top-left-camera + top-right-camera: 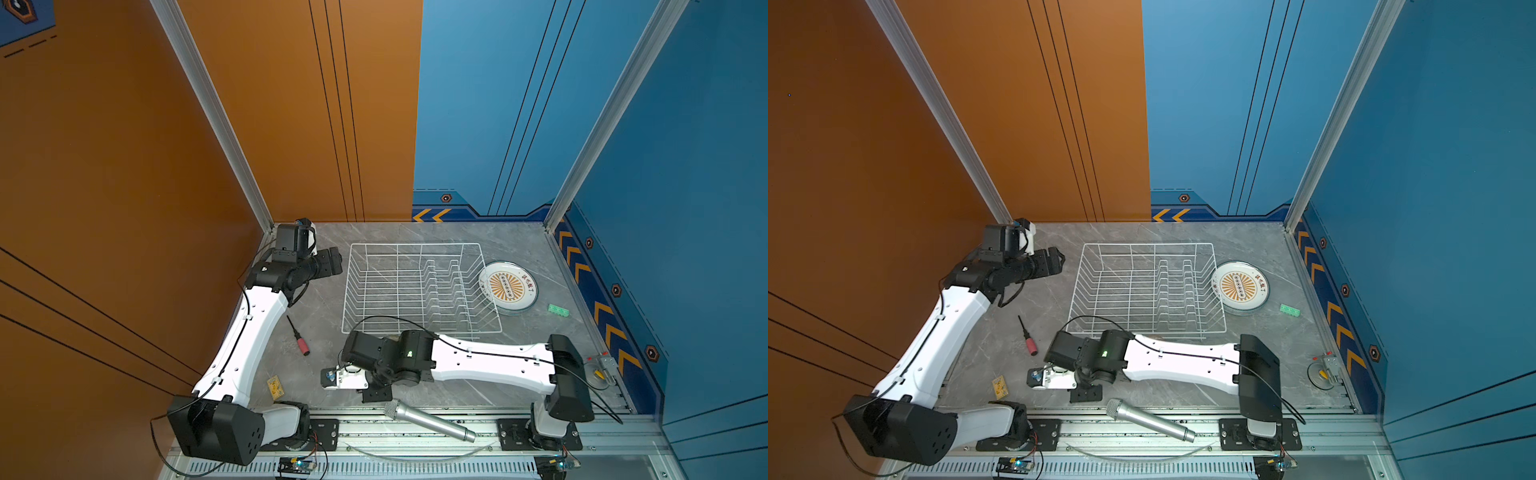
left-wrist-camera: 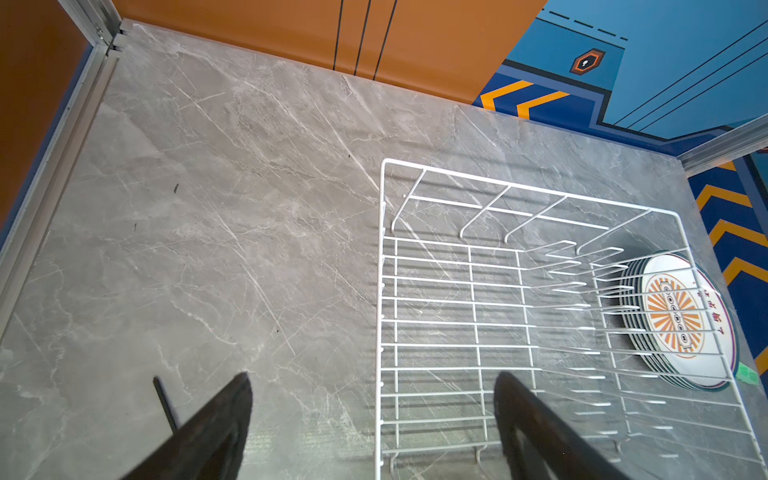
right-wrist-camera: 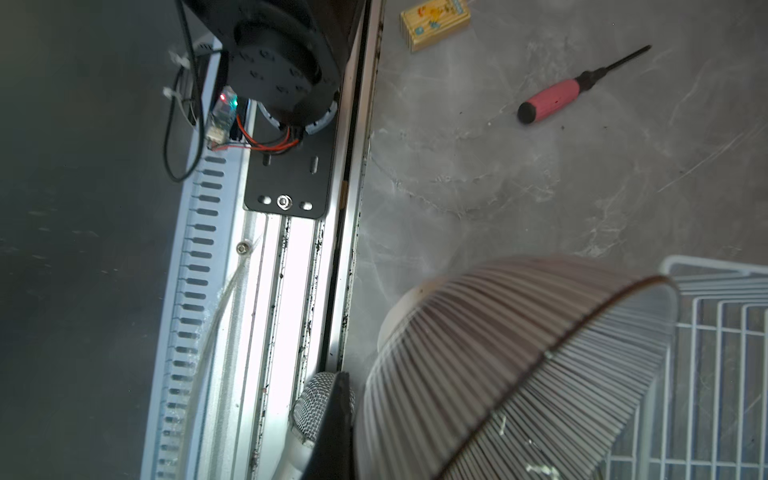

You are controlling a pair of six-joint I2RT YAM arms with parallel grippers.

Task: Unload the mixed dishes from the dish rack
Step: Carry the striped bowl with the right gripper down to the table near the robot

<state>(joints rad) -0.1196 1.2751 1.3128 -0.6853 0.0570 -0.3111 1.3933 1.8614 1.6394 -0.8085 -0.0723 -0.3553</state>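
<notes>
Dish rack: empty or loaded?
Empty where visible: dish rack shows only bare wires in both top views; the plate stack sits outside, beside it. Near edge hidden.

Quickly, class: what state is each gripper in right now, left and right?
Left gripper: open, holding nothing.
Right gripper: closed on the striped bowl.

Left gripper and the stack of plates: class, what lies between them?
The dish rack, with no dishes showing in it, lies between the open left gripper and the stack of plates. Both top views show this.
</notes>
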